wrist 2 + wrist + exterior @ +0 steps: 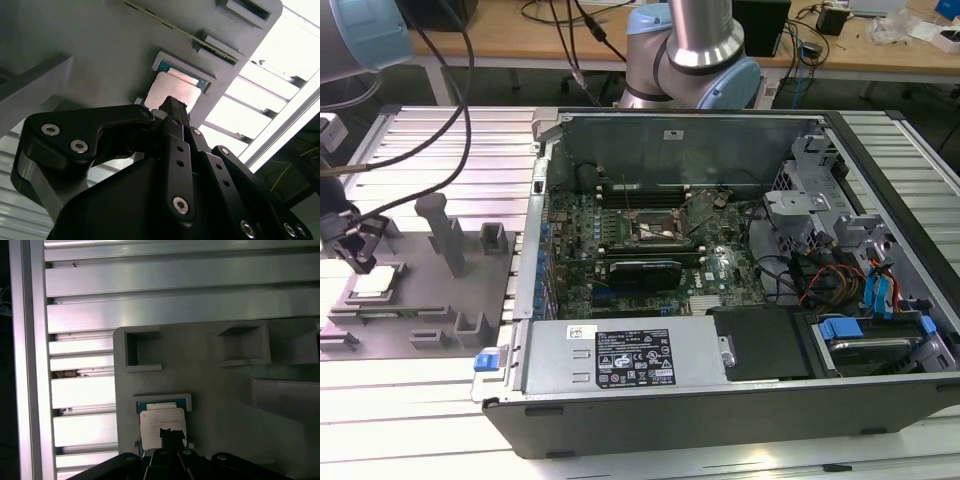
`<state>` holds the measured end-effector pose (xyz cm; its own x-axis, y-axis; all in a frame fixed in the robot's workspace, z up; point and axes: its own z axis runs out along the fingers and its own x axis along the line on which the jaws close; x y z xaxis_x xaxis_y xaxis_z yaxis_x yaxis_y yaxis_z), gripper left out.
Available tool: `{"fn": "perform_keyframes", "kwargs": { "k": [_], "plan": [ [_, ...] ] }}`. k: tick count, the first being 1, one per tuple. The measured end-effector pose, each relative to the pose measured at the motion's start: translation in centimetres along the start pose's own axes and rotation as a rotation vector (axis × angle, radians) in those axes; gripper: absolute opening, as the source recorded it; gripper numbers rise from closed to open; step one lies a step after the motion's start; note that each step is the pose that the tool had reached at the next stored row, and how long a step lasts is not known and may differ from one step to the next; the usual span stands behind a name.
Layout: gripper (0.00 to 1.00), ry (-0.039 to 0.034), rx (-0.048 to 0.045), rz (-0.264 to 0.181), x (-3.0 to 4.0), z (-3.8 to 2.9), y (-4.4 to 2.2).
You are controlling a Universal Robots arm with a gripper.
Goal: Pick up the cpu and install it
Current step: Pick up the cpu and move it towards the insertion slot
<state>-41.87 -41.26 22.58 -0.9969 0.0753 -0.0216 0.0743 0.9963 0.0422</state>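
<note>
Robotics lab, open computer case (720, 425), slatted aluminium table (410, 420)

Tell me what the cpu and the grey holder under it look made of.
The small square silvery cpu: probably metal on top, satin, with a pale soft sheen; its rim looks darker, greenish. The flat grey holder plate: likely matte plastic, uniform dull grey without glints.

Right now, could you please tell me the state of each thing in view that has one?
cpu: lying flat in its recess on the grey holder.
hand: poised directly over the cpu; contact unclear.
grey holder: two nearby recesses empty.
computer case: lying on its side, panel off, interior exposed.
</note>
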Motion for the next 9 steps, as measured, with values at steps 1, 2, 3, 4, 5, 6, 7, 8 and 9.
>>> {"fn": "perform_keyframes", "kwargs": {
  "k": [1,2,3,4,5,6,7,8,9],
  "plan": [
    [0.11,0.0001,0.0,0.0,0.02,0.26,-0.08],
    [0.11,0.0001,0.0,0.0,0.03,0.4,-0.12],
    [0.11,0.0001,0.0,0.0,0.04,0.55,-0.16],
    [0.11,0.0001,0.0,0.0,0.05,0.72,-0.19],
    [0.11,0.0002,0.0001,0.0,0.05,0.73,-0.2],
    [0.11,0.0003,0.0002,0.0,0.05,0.73,-0.2],
    [0.11,0.0001,0.0001,0.0,0.05,0.75,-0.2],
    [0.11,0.0001,0.0001,0.0,0.05,0.76,-0.2],
    [0.11,0.0001,0.0,0.0,0.05,0.76,-0.2]
  ]
}}
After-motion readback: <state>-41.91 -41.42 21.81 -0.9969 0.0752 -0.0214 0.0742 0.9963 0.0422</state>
